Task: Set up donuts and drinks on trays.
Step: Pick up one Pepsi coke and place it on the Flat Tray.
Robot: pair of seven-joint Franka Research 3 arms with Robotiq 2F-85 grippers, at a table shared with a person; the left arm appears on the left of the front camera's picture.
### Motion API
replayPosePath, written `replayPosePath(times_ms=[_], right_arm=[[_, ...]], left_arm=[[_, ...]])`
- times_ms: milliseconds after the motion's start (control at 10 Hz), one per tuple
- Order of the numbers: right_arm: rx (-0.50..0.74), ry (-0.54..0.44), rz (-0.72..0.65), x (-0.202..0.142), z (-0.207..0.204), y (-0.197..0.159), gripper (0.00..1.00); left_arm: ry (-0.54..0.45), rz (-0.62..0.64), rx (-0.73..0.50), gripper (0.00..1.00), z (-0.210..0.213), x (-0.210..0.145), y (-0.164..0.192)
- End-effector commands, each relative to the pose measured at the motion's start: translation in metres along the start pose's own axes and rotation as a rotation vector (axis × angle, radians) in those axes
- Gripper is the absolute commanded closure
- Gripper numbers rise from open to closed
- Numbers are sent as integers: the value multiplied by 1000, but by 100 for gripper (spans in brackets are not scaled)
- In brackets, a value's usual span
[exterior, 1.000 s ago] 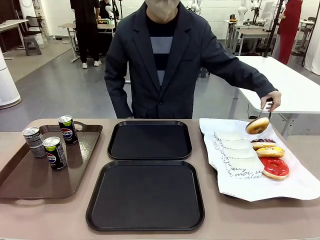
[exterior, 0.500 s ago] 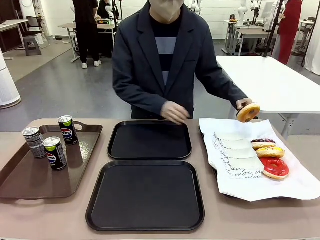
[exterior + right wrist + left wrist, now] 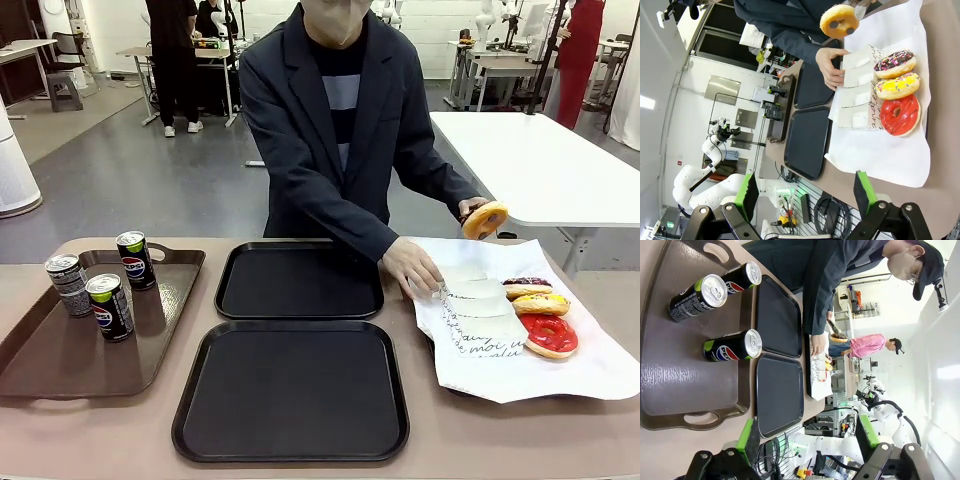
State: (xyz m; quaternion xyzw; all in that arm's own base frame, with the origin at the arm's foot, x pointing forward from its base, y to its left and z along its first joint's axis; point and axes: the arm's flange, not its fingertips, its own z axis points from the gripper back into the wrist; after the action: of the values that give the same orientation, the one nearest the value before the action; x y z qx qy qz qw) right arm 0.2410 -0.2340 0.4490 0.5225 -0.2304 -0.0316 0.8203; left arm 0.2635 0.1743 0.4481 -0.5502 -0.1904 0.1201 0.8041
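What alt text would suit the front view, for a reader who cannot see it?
A person across the table holds up a glazed donut and touches paper sleeves beside three more donuts. Two black trays lie bare; three Pepsi cans stand on a brown tray.

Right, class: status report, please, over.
Left gripper open, right gripper open, both empty. Black trays bare. Person holds glazed donut over the paper.

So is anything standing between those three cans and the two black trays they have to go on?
Only the raised rim of the brown tray the cans stand in; they'd need lifting over it. The near black tray and far black tray lie bare, though the person's sleeve crosses the far one's right corner.
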Motion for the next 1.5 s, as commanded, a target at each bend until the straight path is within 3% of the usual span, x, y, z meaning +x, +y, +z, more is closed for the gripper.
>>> replayPosePath(times_ms=[0,200,400,600,1000,1400], right_arm=[[28,-21,20,4,1,1,0],[28,-21,20,4,1,1,0],[28,-21,20,4,1,1,0],[28,-21,20,4,1,1,0],[28,-21,20,4,1,1,0],[28,-21,20,4,1,1,0]], left_arm=[[0,0,0,0,0,0,0],[51,-125,196,0,-8,-3,-54],[104,-219,432,0,-35,20,-97],[166,-212,658,0,-74,42,-119],[215,-248,985,0,-172,68,-106],[258,-313,1096,0,-248,44,-88]])
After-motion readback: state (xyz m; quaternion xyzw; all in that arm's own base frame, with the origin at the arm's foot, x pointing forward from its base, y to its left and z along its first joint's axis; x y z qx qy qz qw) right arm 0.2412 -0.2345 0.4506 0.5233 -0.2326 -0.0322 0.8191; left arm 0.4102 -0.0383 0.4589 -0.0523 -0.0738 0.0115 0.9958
